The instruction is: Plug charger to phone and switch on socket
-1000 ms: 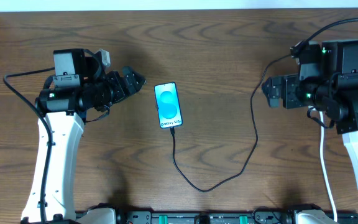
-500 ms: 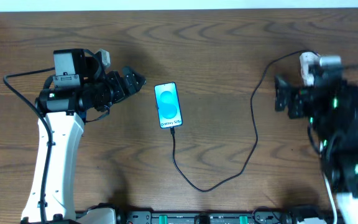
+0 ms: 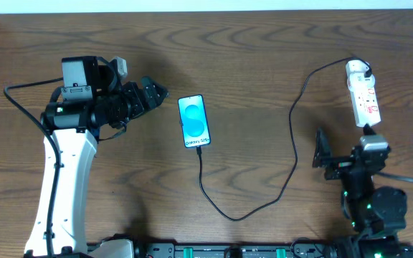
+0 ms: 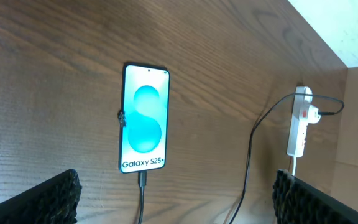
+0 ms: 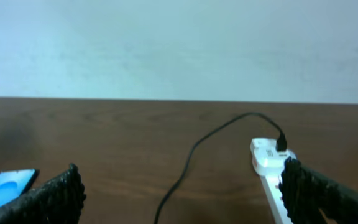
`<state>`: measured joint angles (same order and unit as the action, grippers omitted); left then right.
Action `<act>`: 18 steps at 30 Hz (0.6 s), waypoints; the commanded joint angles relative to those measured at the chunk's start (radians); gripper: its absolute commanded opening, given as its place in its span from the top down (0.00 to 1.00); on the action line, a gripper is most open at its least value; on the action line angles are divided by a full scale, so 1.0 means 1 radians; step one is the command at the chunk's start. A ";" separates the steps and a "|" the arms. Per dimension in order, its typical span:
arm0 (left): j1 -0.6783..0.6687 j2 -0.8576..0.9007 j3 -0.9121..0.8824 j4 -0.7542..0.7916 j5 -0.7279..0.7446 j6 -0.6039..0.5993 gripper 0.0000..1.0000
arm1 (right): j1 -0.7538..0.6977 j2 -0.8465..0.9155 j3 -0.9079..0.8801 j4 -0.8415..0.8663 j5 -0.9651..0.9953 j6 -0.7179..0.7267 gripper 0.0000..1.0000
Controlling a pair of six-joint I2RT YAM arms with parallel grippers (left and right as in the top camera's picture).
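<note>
The phone (image 3: 194,120) lies face up mid-table, its blue screen (image 4: 145,118) lit. The charger's black cable (image 3: 290,168) sits plugged into the phone's near end (image 4: 142,180). From there it loops toward the front edge and runs up to a white adapter (image 3: 358,69) seated in the socket (image 3: 364,97), a white strip at the far right. My left gripper (image 3: 156,92) is open and empty, just left of the phone. My right gripper (image 3: 344,145) is open and empty, in front of the socket's near end (image 5: 272,171).
The strip's white cord (image 3: 382,229) runs along the right side toward the front edge. A pale wall (image 5: 179,43) rises behind the table's far edge. The left arm's base (image 3: 63,179) takes up the front left.
My right arm has drawn back from over the socket toward the front right corner, uncovering the strip. The left arm, phone and cable have not moved.
</note>
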<state>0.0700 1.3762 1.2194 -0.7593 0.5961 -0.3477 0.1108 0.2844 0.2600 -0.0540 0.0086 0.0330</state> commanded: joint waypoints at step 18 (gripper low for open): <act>-0.004 -0.007 -0.005 -0.003 -0.005 -0.006 0.02 | 0.002 -0.280 -0.254 -0.006 0.016 -0.005 0.01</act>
<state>0.0700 1.3766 1.2194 -0.7597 0.5961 -0.3477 0.1108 0.0154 0.0132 -0.0486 0.0162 0.0326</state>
